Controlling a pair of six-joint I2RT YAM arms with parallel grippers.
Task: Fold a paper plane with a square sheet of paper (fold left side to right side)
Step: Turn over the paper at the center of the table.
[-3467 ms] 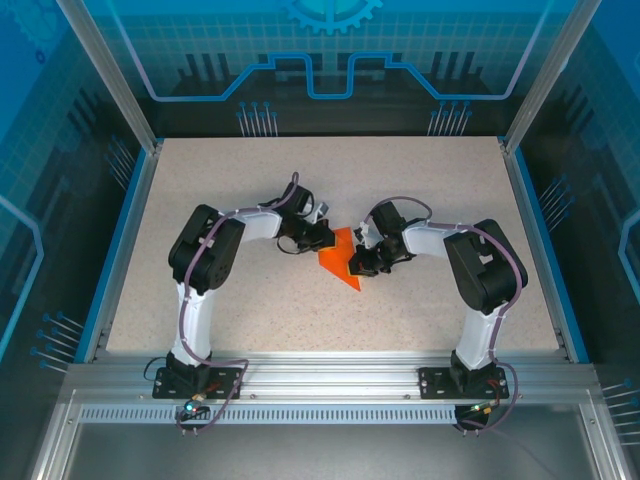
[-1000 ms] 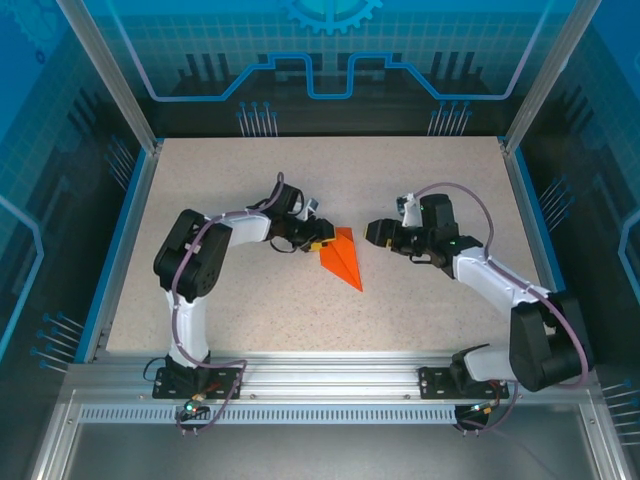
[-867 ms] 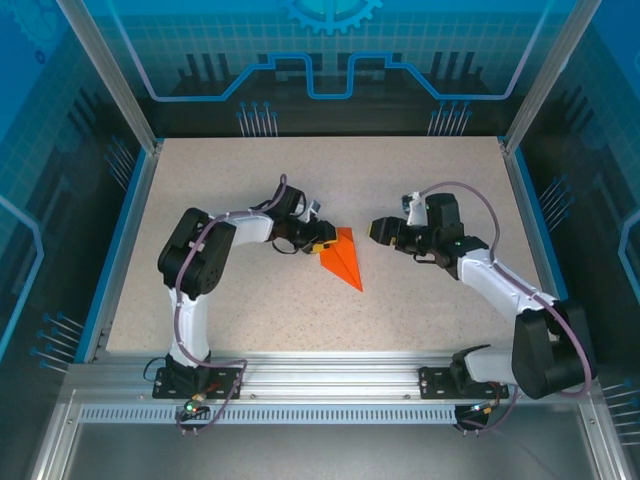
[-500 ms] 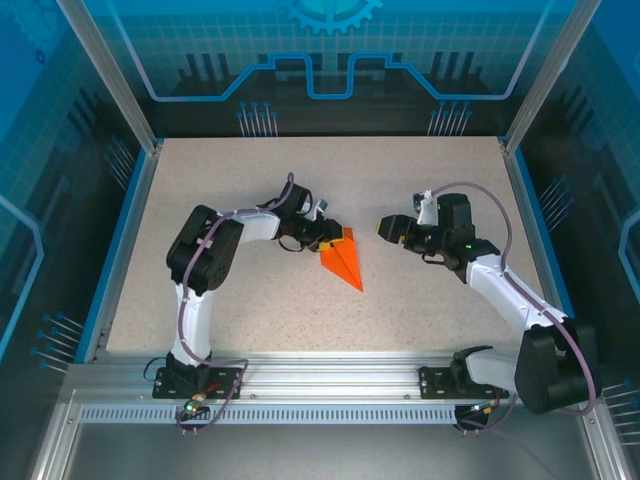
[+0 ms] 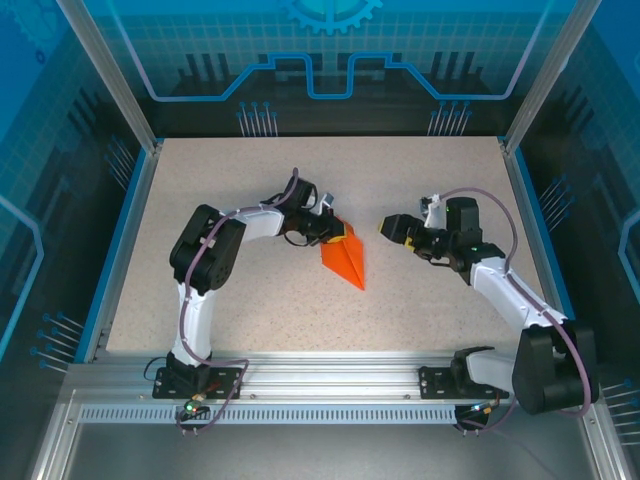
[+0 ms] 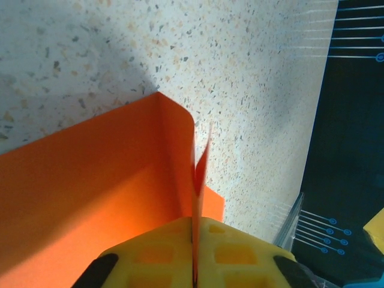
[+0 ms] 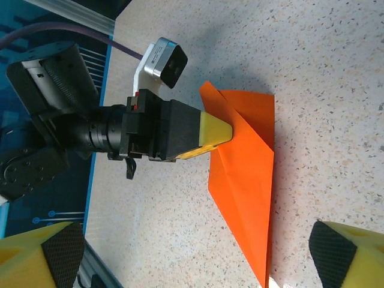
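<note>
The orange sheet of paper lies mid-table, folded into a narrow pointed dart with its tip toward the near edge. My left gripper is at its far-left corner, shut on a raised flap. In the left wrist view the yellow fingers pinch a thin upright edge of the paper. My right gripper hovers to the right of the paper, apart from it, jaws wide open. From the right wrist I see the paper, the left gripper on its corner, and my own gripper with nothing between its fingertips.
The speckled tabletop spreads on all sides of the paper. A blue rim borders it left and right, and an aluminium rail runs along the near edge by the arm bases.
The left gripper has shut on the paper's far-left flap and raised it. The right arm has drawn back to the right, and its jaws have opened wider.
</note>
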